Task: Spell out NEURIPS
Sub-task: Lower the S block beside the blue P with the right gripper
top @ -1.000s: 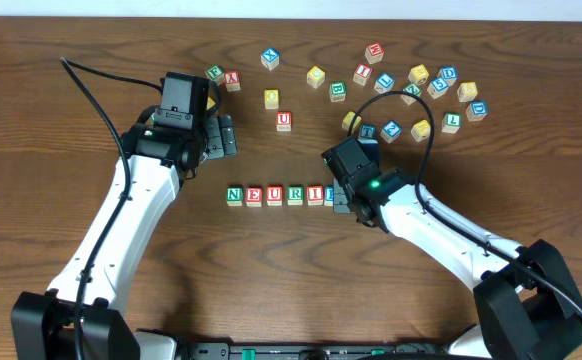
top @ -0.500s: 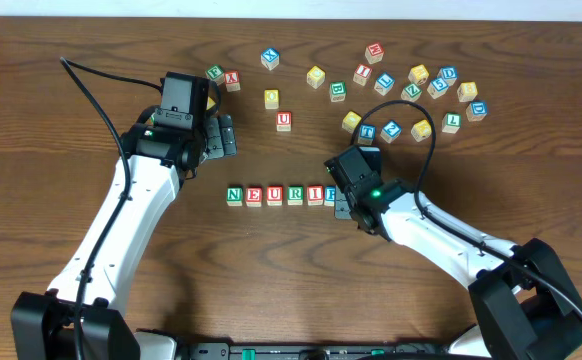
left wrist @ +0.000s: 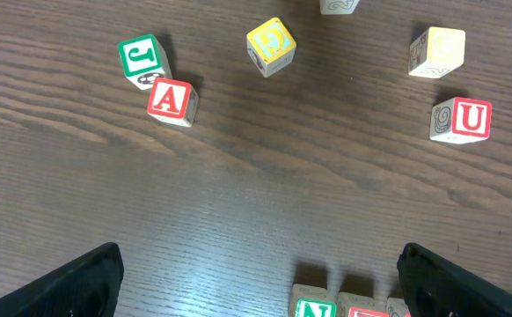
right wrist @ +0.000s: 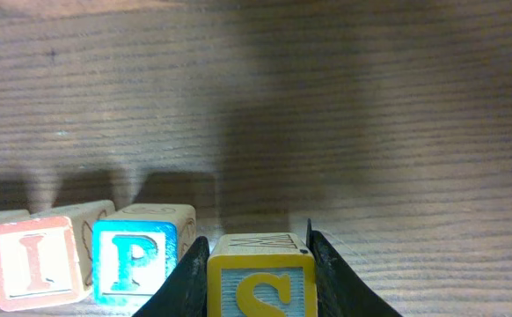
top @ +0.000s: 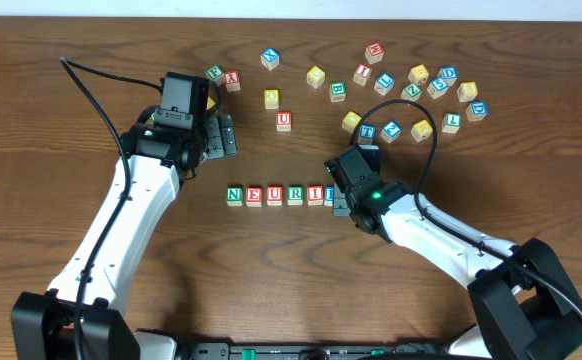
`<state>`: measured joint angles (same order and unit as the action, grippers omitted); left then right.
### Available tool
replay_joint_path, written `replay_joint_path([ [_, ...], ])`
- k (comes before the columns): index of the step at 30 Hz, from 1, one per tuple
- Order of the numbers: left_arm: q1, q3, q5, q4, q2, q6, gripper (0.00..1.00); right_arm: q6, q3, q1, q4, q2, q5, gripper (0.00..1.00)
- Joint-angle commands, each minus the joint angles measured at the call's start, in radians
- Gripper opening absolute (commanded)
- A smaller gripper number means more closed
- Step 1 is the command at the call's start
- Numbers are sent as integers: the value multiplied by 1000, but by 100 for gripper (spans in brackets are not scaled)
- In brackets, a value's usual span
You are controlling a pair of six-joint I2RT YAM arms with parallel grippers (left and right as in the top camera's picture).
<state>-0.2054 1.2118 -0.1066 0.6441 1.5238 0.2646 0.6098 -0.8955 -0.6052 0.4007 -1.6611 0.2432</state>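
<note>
Right gripper had shifted slightly, jaws clamped on the yellow S cube, just beside the blue P cube ending the N-E-U-R-I row, left gripper gaped wide, empty

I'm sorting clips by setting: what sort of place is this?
Likely a robotics lab bench: two white cabled arms at a wooden table, lettered cubes scattered on it, and the right claw holding an S cube beside a NEURIP row.
</note>
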Motion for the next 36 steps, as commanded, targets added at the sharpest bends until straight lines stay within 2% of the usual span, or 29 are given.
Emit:
replay_joint_path([
  [1,2,30,-2,1,-18,-2,98,-6,8,-11,-8,21,21,2],
  [16,2,30,-2,1,-18,-2,98,-15,90,-11,-101,21,31,2],
  [36,2,30,-2,1,-18,-2,98,-50,97,-11,-159,19,34,4],
])
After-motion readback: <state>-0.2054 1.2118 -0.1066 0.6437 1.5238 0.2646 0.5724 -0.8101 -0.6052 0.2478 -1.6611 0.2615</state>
